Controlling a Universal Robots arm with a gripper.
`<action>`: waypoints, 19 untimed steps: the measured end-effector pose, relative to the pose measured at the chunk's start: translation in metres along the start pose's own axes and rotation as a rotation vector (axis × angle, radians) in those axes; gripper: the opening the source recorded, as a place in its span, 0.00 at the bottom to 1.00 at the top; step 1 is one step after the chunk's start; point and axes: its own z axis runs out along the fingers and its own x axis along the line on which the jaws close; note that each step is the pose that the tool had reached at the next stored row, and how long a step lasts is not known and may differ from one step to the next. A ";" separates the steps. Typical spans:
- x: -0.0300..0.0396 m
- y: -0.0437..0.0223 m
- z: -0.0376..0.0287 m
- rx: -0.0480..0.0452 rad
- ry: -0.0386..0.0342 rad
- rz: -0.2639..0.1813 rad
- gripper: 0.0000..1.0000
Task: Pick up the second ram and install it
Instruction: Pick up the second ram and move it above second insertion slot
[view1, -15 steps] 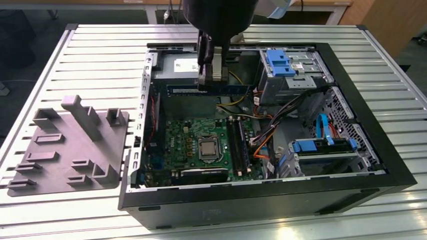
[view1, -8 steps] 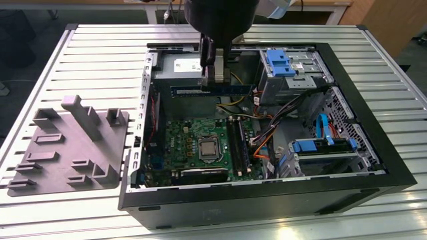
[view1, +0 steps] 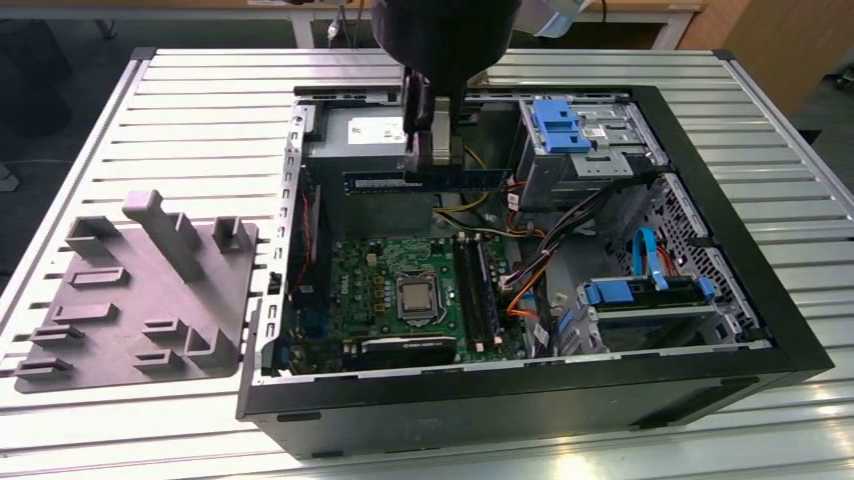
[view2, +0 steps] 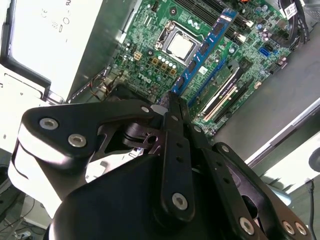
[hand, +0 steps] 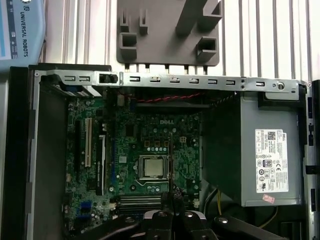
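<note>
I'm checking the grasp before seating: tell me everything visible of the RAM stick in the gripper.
The second ram is a long, narrow, flat bluish-dark board with a pale label on its face. The gripper is shut on its middle, both ends sticking out. It hangs level, on edge, over the open computer case, above the motherboard and not in a socket.

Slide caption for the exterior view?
Gripper shut on the second ram, holding it level over the open computer case; gray fixture lies beside the case.
</note>
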 end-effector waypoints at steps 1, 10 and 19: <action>0.0000 -0.0004 0.0000 0.0000 -0.0004 0.000 0.12; -0.0001 -0.0028 -0.0002 -0.0001 -0.0053 0.000 0.12; -0.0001 -0.0039 -0.0002 -0.0001 -0.0113 -0.001 0.12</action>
